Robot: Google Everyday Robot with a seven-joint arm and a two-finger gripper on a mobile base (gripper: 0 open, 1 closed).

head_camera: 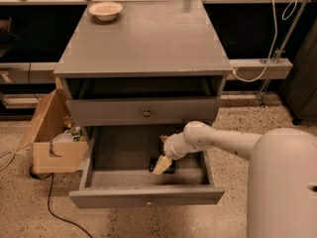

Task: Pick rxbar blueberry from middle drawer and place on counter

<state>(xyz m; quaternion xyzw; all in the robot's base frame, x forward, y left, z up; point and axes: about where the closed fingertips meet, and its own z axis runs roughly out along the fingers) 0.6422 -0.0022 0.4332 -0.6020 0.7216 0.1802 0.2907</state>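
The middle drawer is pulled out wide below the drawer with a brassy knob. The rxbar blueberry, a dark flat bar, lies on the drawer floor right of centre, partly hidden by my fingers. My gripper reaches down into the drawer from the right, its pale fingertips right over the bar. The counter is the grey top slab of the cabinet.
A cream bowl sits at the counter's back left corner. A cardboard box with bottles stands on the floor left of the cabinet. A black cable lies on the floor at the front left. A white cable hangs at the right.
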